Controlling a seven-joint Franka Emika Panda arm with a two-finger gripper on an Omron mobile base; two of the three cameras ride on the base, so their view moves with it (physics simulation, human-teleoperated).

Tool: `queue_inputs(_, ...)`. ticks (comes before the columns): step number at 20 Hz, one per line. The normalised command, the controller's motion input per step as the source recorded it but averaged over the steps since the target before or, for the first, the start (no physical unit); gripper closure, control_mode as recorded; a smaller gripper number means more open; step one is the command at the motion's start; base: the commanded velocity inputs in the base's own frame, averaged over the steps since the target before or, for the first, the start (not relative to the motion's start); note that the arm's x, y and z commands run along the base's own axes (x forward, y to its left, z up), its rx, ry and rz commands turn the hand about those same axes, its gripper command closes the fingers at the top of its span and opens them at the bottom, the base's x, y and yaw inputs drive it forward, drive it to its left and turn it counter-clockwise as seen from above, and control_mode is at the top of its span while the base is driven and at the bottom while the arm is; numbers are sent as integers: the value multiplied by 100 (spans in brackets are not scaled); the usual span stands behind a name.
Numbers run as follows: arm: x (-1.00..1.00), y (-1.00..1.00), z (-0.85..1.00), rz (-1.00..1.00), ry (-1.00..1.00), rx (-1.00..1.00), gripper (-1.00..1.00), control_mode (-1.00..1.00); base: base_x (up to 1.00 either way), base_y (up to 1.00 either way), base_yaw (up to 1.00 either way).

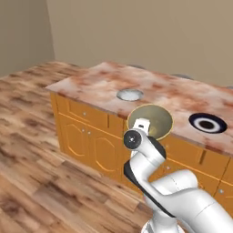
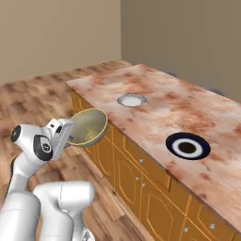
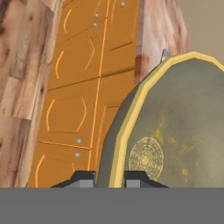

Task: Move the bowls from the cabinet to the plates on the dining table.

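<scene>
Left base view: the dining table (image 1: 150, 86) runs across the frame with its near edge cutting diagonally from the left corner down toward the right. Plenty of bare wood floor (image 1: 32, 154) to the left and in front of it, nothing lying there. The pale plate (image 1: 129, 94) sits close to the near edge, and the dark plate (image 1: 207, 123) is further right, also close to that edge and well apart from the first. The bowl (image 1: 152, 120) hangs tilted up on its side in front of the table's near edge, between the two plates as seen from here, its mouth facing the camera. The gripper (image 1: 142, 125) is at the bowl's lower left rim.

Right base view: same table from the other side, its long edge running from the far corner toward the lower right. Open floor to the left of it. The bowl (image 2: 87, 127) is off the table, out beside the orange cupboard fronts (image 2: 141, 183) and level with the tabletop edge, clear of the pale plate (image 2: 132, 100).

Hand view: the fingertips (image 3: 85, 178) sit either side of the bowl's yellowish rim (image 3: 127, 131), pinched tight on it, one tip outside the wall and one inside. So the claw is clamped on the bowl.
</scene>
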Motion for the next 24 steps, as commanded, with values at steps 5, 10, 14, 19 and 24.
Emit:
queue_inputs(5,0,0,0,0,0,0,100,100,20,41,-47)
queue_inputs(10,0,0,0,0,0,0,100,100,16,43,-44)
queue_inputs(14,0,0,0,0,0,0,100,100,21,35,-45)
queue_inputs(19,0,0,0,0,0,0,100,100,20,32,-40)
queue_inputs(24,0,0,0,0,0,0,100,100,64,36,-21)
